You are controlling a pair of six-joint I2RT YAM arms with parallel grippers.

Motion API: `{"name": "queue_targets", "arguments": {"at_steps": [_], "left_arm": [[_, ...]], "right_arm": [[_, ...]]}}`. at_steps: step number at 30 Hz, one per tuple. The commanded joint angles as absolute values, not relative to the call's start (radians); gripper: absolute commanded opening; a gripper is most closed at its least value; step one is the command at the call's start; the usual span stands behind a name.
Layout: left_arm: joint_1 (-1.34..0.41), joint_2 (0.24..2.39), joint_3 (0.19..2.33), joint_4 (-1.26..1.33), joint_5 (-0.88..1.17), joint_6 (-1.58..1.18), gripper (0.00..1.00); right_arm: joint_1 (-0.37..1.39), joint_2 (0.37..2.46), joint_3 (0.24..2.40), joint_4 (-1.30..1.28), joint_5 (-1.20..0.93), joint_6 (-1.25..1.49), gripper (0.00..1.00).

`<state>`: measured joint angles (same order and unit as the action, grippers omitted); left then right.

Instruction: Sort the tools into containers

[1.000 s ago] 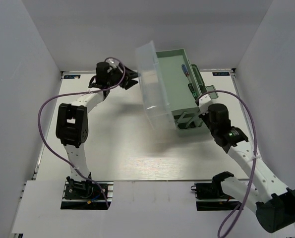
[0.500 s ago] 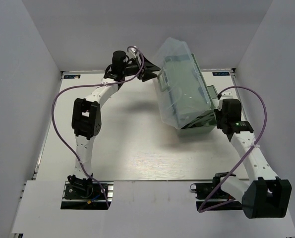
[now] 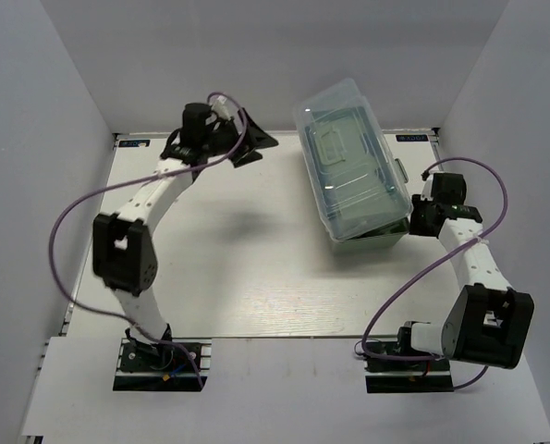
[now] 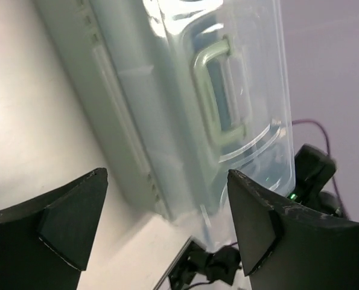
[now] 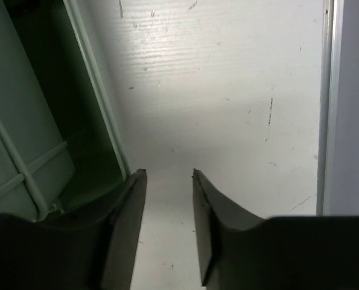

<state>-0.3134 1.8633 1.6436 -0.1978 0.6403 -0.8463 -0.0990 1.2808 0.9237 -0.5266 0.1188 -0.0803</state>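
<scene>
Mint-green toolbox (image 3: 372,231), lid (image 3: 348,157) ajar, sits on the counter (image 3: 247,268) just right of the left pincer (image 3: 256,148), which gapes wide and empty. The right pincer (image 5: 167,175), narrowly parted, holds nothing; the box lies just left of it.

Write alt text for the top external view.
A mint-green toolbox with its translucent lid ajar sits at the far right of a white table. The left gripper hangs open near its far left corner; the right gripper sits beside its near right side.

White arms (image 3: 152,196), black joints (image 3: 119,255), purple cables (image 3: 53,242)
</scene>
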Motion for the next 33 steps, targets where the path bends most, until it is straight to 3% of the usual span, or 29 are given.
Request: {"name": "queue_targets", "arguments": {"at_steps": [1, 5, 9, 14, 22, 28, 33], "left_arm": [[-0.296, 1.697, 1.399, -0.224, 0.554, -0.735, 0.91], [-0.296, 1.641, 1.227, -0.127, 0.554, -0.773, 0.91], [-0.307, 1.651, 1.261, -0.155, 0.516, -0.761, 0.92], [-0.327, 1.726, 1.336, -0.189, 0.528, -0.736, 0.92], [-0.337, 1.786, 1.37, -0.186, 0.537, -0.727, 0.94], [-0.373, 1.857, 1.426, -0.175, 0.537, -0.727, 0.94], [-0.393, 1.93, 1.512, -0.196, 0.528, -0.727, 0.94]], "right_arm": [[-0.127, 1.272, 0.997, -0.492, 0.054, -0.103, 0.44], [-0.137, 1.264, 1.014, -0.603, 0.077, -0.21, 0.49], [-0.161, 1.165, 0.905, -0.579, 0.109, -0.261, 0.5], [-0.179, 1.167, 0.931, -0.435, 0.011, -0.278, 0.56], [-0.201, 1.448, 1.189, -0.351, -0.175, -0.376, 0.67], [-0.221, 1.728, 1.509, -0.486, -0.392, -0.374, 0.68], [-0.213, 1.816, 1.58, -0.453, -0.448, -0.376, 0.7]]}}
